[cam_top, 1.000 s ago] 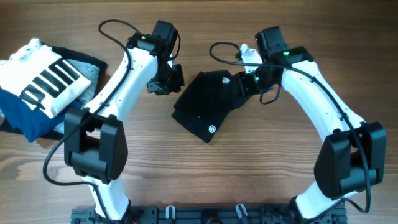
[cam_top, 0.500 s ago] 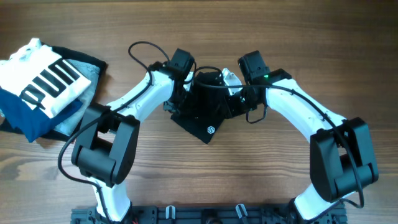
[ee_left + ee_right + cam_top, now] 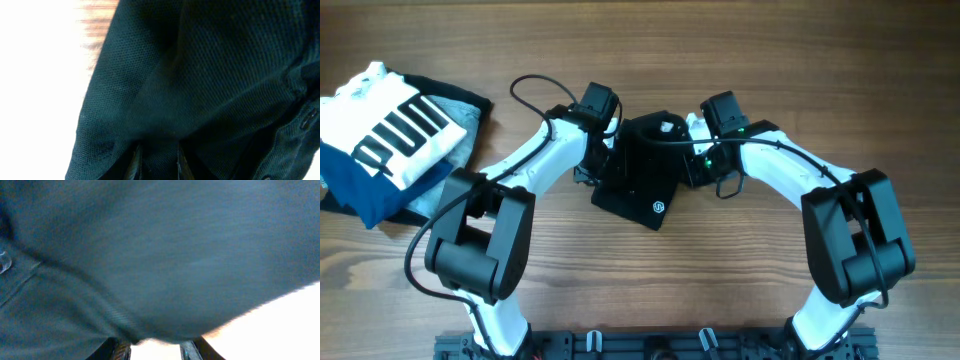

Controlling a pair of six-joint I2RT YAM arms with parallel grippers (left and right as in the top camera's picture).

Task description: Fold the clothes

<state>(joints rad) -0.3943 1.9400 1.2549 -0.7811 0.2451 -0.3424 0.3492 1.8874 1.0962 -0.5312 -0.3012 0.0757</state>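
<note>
Left pincer (image 3: 601,172) sits at the left edge of the black shirt (image 3: 642,172), just above the middle of the overhead frame. In the left wrist view the left pincer (image 3: 159,159) shows 2 dark fingers (image 3: 136,163) at the bottom edge, close together, with a fold of the knit cloth (image 3: 200,75) drawn down between them: it is still part open at the shirt, not yet pinching it. At the lower right of that view runs a stitched band with a small dark button (image 3: 306,119).

The right pincer (image 3: 693,168) meets the shirt's right edge, opposite the left one. In the right wrist view the cloth (image 3: 160,255) fills nearly the whole frame and drapes over the tips of the right pincer (image 3: 154,349), so I cannot tell whether it is spread or pressed together.

The shirt lies bunched into a compact dark shape on the wooden surface (image 3: 770,60), between the 2 pincers, with 1 corner pointing toward the bottom of the frame. Its small round white logo (image 3: 659,208) faces up near that corner.

At the upper left of the overhead frame, well apart from the shirt, a white garment (image 3: 390,125) with bold black lettering lies on top of a blue garment (image 3: 355,195) and a grey garment (image 3: 468,122).
</note>
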